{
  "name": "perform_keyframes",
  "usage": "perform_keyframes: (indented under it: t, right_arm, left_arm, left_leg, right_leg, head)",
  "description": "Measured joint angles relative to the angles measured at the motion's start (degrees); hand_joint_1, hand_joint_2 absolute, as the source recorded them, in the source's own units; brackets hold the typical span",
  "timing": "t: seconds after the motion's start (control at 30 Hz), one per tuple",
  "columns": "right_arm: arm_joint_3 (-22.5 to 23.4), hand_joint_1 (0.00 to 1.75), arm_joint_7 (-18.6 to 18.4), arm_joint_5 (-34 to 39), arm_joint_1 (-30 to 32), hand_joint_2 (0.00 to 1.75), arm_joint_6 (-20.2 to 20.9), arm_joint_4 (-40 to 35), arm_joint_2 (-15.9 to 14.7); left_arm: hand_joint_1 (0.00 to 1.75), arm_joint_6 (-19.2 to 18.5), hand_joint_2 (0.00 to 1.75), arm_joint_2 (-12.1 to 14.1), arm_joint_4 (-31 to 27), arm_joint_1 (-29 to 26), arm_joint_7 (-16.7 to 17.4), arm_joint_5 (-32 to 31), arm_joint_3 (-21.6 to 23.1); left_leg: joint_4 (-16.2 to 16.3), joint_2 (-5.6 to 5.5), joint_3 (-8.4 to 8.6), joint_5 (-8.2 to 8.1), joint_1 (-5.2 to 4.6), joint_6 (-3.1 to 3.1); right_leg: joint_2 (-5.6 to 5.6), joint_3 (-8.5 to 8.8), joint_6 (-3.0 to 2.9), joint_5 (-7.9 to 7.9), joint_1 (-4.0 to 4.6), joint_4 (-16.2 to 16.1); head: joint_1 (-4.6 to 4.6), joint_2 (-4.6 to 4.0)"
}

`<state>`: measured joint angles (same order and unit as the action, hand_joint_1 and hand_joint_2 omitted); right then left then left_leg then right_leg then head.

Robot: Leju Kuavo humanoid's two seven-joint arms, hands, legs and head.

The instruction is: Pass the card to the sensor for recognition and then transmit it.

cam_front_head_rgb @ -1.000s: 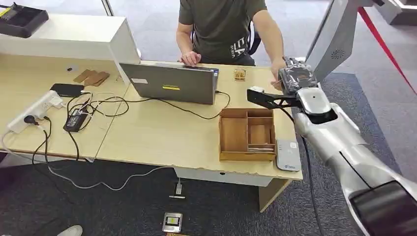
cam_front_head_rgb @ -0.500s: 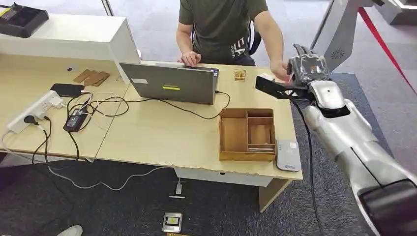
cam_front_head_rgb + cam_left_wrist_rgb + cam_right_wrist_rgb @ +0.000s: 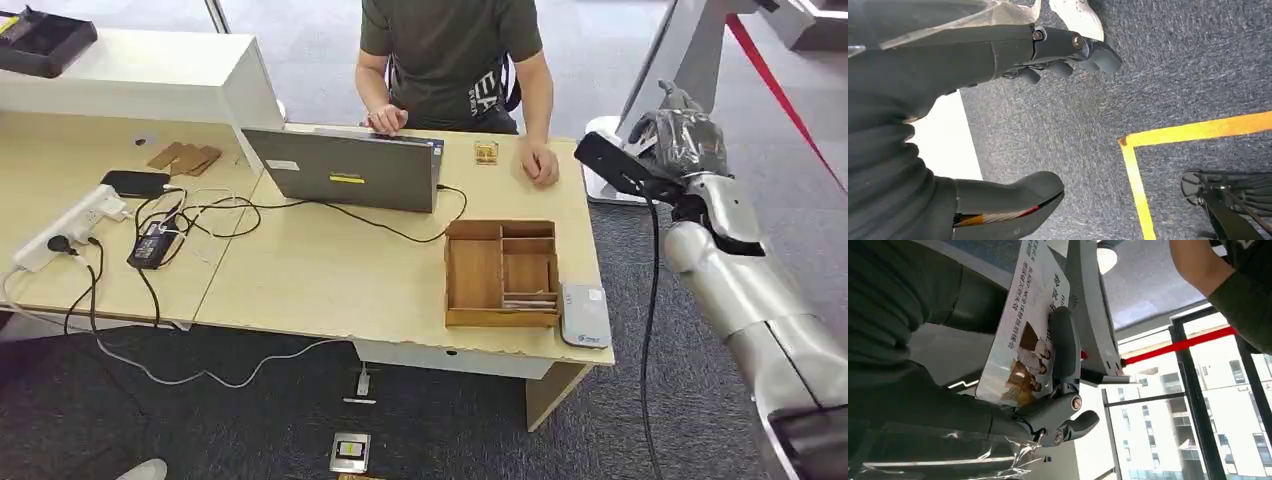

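Note:
My right hand (image 3: 684,133) is raised off the desk's right end, beside the grey stand, and holds a white printed card. In the right wrist view its fingers (image 3: 1063,347) are apart, one stretched out and the others bent. A person's hand (image 3: 541,165) lies flat on the desk's far right corner. The grey card sensor (image 3: 585,315) sits at the desk's front right edge, next to a wooden tray (image 3: 475,272). My left hand (image 3: 1013,125) hangs over the carpet, thumb and fingers apart, holding nothing.
A person sits behind the desk at a grey laptop (image 3: 345,170). Cables, a power strip (image 3: 70,225) and a phone (image 3: 137,183) lie on the left half. A grey stand (image 3: 675,50) with a red barrier tape (image 3: 775,85) is beside my right arm.
My right hand has swung right and up, away from the desk. Earlier a white card at its fingertips met the person's hand; now that hand rests on the desk and mine holds the card.

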<state>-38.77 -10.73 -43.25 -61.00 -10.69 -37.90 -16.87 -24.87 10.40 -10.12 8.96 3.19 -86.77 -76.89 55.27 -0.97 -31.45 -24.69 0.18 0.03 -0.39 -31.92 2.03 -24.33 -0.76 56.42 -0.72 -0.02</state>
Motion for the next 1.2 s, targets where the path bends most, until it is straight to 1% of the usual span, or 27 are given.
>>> perform_keyframes:
  t: [0.1, 0.17, 0.23, 0.33, 0.5, 0.67, 0.77, 1.2]
  right_arm:
    - [1.03, 1.75, 0.07, 2.34, 1.24, 1.75, -0.31, -1.14, -0.83]
    - [2.38, 1.75, 0.57, 5.07, 3.69, 1.75, -1.01, -2.18, -1.55]
    - [3.47, 1.75, 0.83, 6.16, 6.18, 1.75, -1.18, -2.88, -2.27]
    - [5.15, 1.75, 2.22, 8.4, 10.44, 1.75, -2.2, -3.52, -3.14]
    - [7.36, 1.75, 5.44, 12.26, 17.28, 1.75, -3.11, -3.19, -3.63]
    - [8.26, 1.75, 7.08, 13.2, 21.81, 1.75, -3.08, -1.9, -3.47]
    - [8.65, 1.75, 7.23, 13.2, 23.34, 1.75, -3.08, -1.16, -3.19]
    - [9.13, 1.75, 7.48, 13.99, 25.57, 1.75, -2.08, 1.29, -2.08]
  left_arm:
    - [0.0, 0.0, 1.75, -0.02, 0.0, 0.05, 0.07, 0.09, -0.22]
    - [0.0, 0.0, 1.75, -0.04, 0.0, -0.03, 0.35, 0.2, -0.37]
    - [0.0, 0.0, 1.75, -0.09, 0.0, -0.03, 0.5, 0.28, -0.59]
    - [0.0, 0.0, 1.75, -0.11, 0.0, 0.04, 0.57, 0.37, -1.16]
    - [0.0, 0.0, 1.75, -0.13, 0.0, 0.04, 0.92, 0.39, -1.7]
    - [0.0, 0.0, 1.75, -0.18, 0.0, 0.12, 1.16, 0.37, -2.21]
    - [0.0, 0.0, 1.75, -0.18, 0.0, 0.13, 1.2, 0.37, -2.51]
    - [0.0, 0.0, 1.75, -0.24, 0.02, 0.17, 1.22, 0.33, -3.17]
  left_leg:
    - [0.0, -0.02, 0.04, 0.0, 0.03, 0.0]
    - [0.0, -0.03, 0.04, -0.01, 0.05, -0.01]
    - [-0.01, -0.02, -0.01, -0.02, 0.05, 0.0]
    - [-0.01, -0.01, 0.03, -0.08, 0.05, 0.01]
    - [-0.01, -0.03, -0.01, -0.09, 0.04, 0.03]
    - [-0.02, -0.02, -0.01, -0.1, 0.04, 0.02]
    - [-0.02, -0.02, -0.01, -0.09, 0.04, 0.02]
    - [-0.02, 0.0, -0.02, -0.1, 0.04, 0.02]
  right_leg:
    - [-0.02, 0.03, -0.01, -0.02, 0.03, -0.01]
    - [-0.03, 0.09, -0.02, -0.03, 0.07, -0.03]
    - [-0.02, 0.07, -0.02, -0.02, 0.03, -0.02]
    - [0.0, 0.07, -0.02, -0.03, 0.02, -0.05]
    - [0.0, 0.07, -0.01, -0.03, 0.03, -0.06]
    - [0.0, 0.05, -0.02, -0.04, 0.05, -0.05]
    - [0.0, 0.04, -0.02, -0.04, 0.05, -0.04]
    - [0.0, 0.04, -0.02, -0.04, 0.04, -0.04]
  head:
    - [0.02, 0.0]
    - [-0.02, 0.0]
    - [-0.02, 0.0]
    - [-0.02, 0.0]
    - [0.0, 0.0]
    - [0.0, 0.0]
    - [0.0, 0.0]
    - [0.0, 0.0]
